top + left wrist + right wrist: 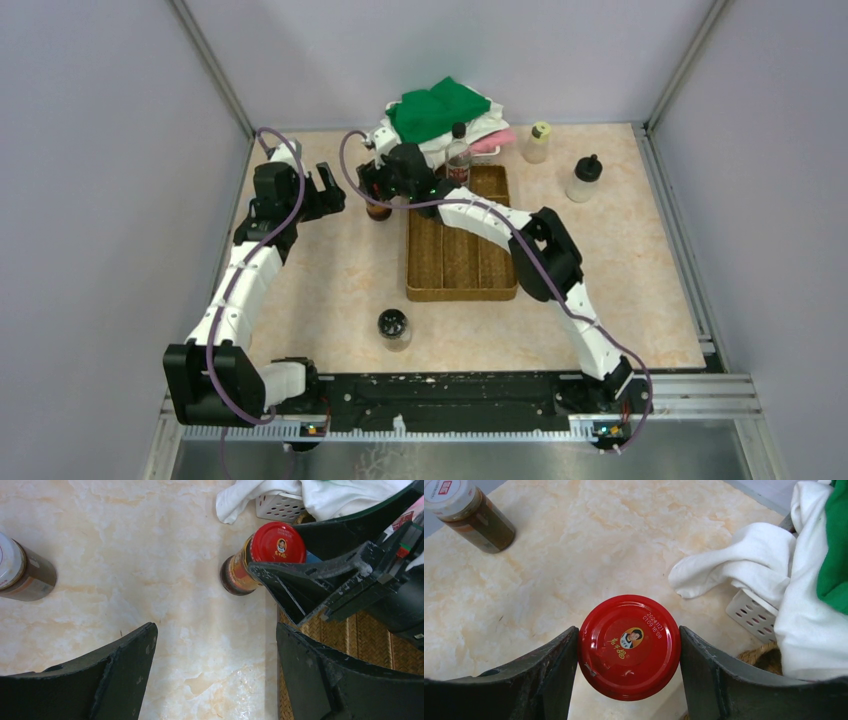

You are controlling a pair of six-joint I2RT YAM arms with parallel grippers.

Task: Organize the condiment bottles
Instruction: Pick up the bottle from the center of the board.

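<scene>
Far left, the left gripper (215,635) hangs with its fingers spread wide and nothing between them, I'd guess parked out of the other arm's way. A white-lidded brown jar (22,575) stands off at its nine o'clock. Next along, the right gripper (629,647) presses both fingers against the cap of the red-lidded jar (277,542), whose base sits on the table just off the ten o'clock corner of the brown divided tray (460,293). Taking it by the lid from the side looks chosen for a straight lift over the woven rim.

It's tight there: the pile of cloths (440,112) crowds twelve o'clock, the rim three o'clock and the left arm nine, so up looks the easy way out. A black-lidded jar (393,328) stands alone at the tray's seven o'clock.

The tall clear bottle (458,158) is at the tray's twelve o'clock end; in it or behind it, I can't tell. The yellowish-lidded bottle (538,143) is at one o'clock and the black-capped pale bottle (584,180) at two, nearing the right rail
</scene>
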